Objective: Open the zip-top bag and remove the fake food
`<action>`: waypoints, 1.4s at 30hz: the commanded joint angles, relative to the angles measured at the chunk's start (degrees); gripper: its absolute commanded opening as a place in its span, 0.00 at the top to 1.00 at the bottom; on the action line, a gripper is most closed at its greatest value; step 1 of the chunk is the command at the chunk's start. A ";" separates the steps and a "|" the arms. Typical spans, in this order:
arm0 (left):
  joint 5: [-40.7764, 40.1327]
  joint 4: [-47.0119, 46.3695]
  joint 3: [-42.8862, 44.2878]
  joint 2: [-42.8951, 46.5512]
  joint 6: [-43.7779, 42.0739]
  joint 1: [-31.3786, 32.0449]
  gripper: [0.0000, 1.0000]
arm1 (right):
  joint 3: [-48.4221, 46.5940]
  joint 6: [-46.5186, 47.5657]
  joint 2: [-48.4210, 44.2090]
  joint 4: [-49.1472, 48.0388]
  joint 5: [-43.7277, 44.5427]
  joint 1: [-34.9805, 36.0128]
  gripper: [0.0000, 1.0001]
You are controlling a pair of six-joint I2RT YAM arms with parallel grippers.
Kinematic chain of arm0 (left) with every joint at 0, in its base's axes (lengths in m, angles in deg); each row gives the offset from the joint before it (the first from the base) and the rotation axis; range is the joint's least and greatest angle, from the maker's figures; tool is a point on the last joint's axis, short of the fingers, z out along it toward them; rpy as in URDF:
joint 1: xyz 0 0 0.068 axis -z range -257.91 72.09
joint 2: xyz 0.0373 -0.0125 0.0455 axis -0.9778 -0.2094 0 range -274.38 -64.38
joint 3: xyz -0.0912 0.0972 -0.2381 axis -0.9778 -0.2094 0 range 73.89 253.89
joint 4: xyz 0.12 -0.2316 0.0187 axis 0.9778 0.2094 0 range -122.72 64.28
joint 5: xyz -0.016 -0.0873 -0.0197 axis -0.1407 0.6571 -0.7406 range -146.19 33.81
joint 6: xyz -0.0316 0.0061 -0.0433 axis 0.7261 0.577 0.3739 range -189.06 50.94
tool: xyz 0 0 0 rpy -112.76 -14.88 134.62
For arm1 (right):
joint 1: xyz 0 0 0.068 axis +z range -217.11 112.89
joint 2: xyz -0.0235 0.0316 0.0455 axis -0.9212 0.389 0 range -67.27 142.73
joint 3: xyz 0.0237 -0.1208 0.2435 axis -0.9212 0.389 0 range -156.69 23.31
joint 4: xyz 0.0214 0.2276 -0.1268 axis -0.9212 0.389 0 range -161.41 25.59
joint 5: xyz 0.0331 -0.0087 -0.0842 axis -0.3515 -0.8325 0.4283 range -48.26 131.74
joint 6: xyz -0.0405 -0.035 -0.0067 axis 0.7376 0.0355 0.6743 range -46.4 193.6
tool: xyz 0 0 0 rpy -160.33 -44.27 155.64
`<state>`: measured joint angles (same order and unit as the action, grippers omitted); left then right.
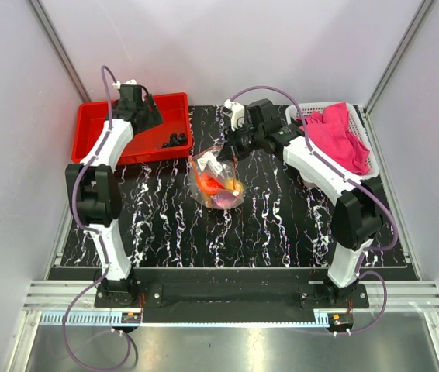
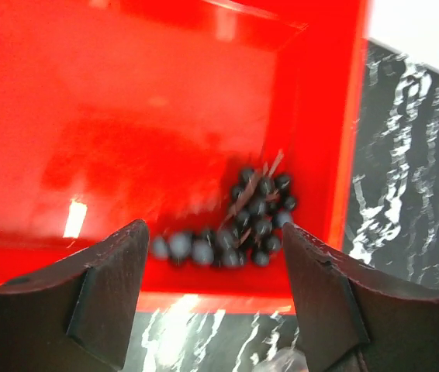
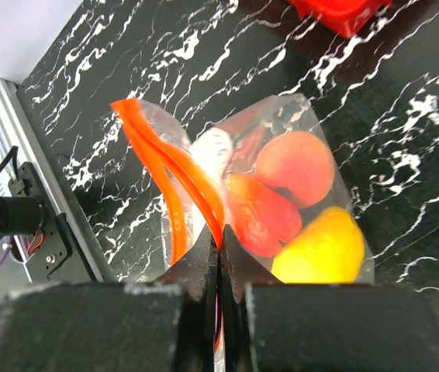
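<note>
The clear zip-top bag [image 1: 216, 183] lies on the black marbled table with its orange-red zip strip [image 3: 174, 174] parted open. Inside it I see an orange peach-like ball [image 3: 295, 166], a red piece [image 3: 260, 215], a yellow fruit [image 3: 320, 252] and, in the top view, a purple piece [image 1: 224, 201]. My right gripper [image 3: 219, 246] is shut on one side of the bag's zip strip, at the bag's far edge [image 1: 225, 154]. My left gripper [image 2: 213, 291] is open and empty over the near wall of the red tray [image 1: 94, 122], above a dark grape cluster [image 2: 244, 222].
A white basket [image 1: 366, 138] holding a pink cloth [image 1: 336, 133] stands at the back right. The red tray sits at the back left, and the grape cluster [image 1: 174, 141] lies in its near right corner. White walls close in the table.
</note>
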<state>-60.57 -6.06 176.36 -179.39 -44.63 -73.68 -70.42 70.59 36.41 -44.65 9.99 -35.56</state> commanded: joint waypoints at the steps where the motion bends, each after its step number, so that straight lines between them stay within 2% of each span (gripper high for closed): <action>1: 0.95 0.50 -4.64 10.57 0.71 -0.19 0.29 | -2.94 -1.47 1.35 -1.98 -3.06 -0.09 1.00; 5: 9.10 -1.51 -16.40 23.19 5.36 0.25 0.32 | -3.12 -3.32 1.26 -2.07 -2.79 -0.09 1.00; 7: 12.02 -3.53 -25.19 28.31 7.03 0.95 0.33 | -3.12 -3.76 0.83 -1.98 -3.41 0.00 1.00; 13: 21.59 -4.77 -45.91 48.18 10.54 6.14 0.33 | -2.77 -6.92 -1.98 -2.07 -4.11 2.02 1.00; 17: 30.81 -4.95 -56.39 62.74 14.41 7.90 0.36 | -1.02 -11.48 -3.57 -2.42 -5.51 4.48 1.00; 21: 31.45 -5.21 -65.28 74.46 19.59 12.98 0.37 | 3.55 -14.13 -6.12 -2.59 -3.76 7.03 1.00; 22: 30.93 -5.30 -67.04 76.48 23.09 13.78 0.37 | 4.17 -15.26 -6.99 -2.68 -3.06 7.47 1.00; 26: 22.96 -7.31 -74.78 87.72 30.40 18.97 0.35 | 7.50 -18.00 -9.02 -3.47 -2.44 8.18 1.00; 29: 19.69 -13.19 -81.19 91.26 36.56 20.73 0.36 | 9.26 -20.19 -10.16 -4.79 -3.05 8.18 1.00; 33: 20.12 -23.82 -85.34 88.20 41.31 21.52 0.41 | 11.29 -23.36 -11.65 -8.30 -5.69 8.26 1.00; 39: 16.87 -25.69 -79.20 81.96 39.47 24.33 0.46 | 12.96 -24.85 -12.71 -9.18 -4.20 8.35 1.00; 42: 12.22 -25.51 -75.76 79.85 38.50 28.79 0.48 | 13.05 -26.08 -12.54 -9.97 -3.06 8.44 1.00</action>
<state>-42.21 -24.51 94.42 -98.06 -5.99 -49.29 -57.33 47.03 26.80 -50.55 6.36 -27.41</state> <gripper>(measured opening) 0.535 0.010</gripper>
